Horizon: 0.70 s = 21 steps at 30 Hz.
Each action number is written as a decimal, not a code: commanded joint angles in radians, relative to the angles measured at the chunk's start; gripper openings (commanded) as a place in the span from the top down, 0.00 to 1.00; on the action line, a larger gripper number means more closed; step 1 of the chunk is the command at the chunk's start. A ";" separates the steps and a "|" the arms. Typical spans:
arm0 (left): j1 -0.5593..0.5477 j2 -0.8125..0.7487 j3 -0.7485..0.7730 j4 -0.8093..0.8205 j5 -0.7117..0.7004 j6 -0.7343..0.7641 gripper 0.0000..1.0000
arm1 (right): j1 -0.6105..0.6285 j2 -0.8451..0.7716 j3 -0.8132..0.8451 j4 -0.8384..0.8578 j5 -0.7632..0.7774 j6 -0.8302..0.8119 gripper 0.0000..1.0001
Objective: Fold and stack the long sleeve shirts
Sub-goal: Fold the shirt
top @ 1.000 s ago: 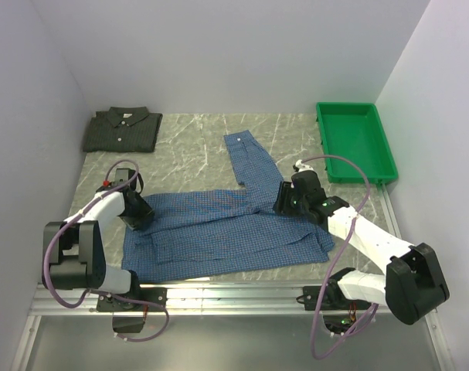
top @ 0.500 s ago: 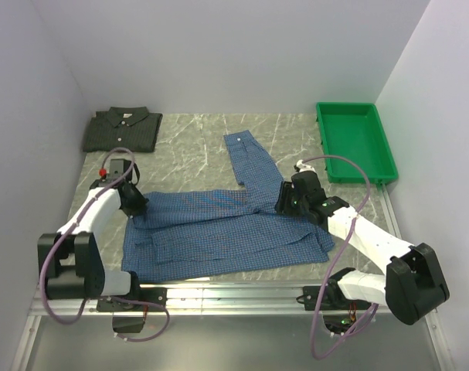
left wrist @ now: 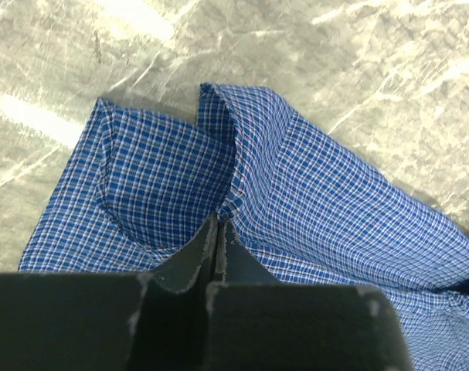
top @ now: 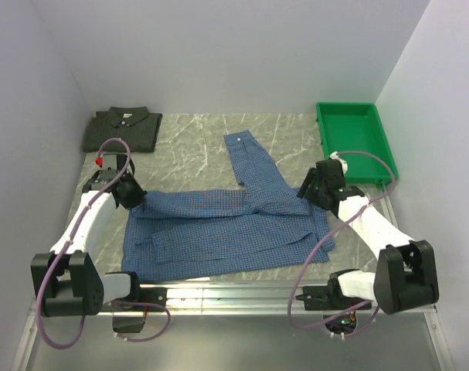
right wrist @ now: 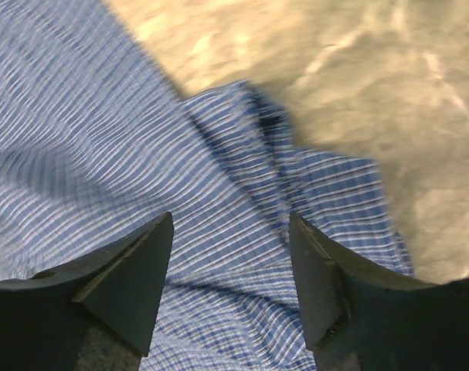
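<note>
The blue check shirt lies spread across the middle of the table, one sleeve reaching back. My left gripper is shut on a fold at the shirt's left edge; in the left wrist view the fingers pinch the blue cloth. My right gripper is open over the shirt's right edge; in the right wrist view its jaws stand wide apart above the blue cloth, holding nothing. The dark green-grey check shirt lies folded at the back left.
A green plastic tray stands at the back right, close behind the right arm. Bare marble table shows between the two shirts. Walls close in on the left, back and right.
My left gripper has moved up and back, drawing the shirt's left edge with it. My right gripper has moved right and back towards the shirt's right edge.
</note>
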 commanded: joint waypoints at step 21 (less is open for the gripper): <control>-0.001 -0.081 -0.089 0.055 0.024 0.012 1.00 | -0.078 0.157 0.022 0.126 -0.266 -0.070 0.50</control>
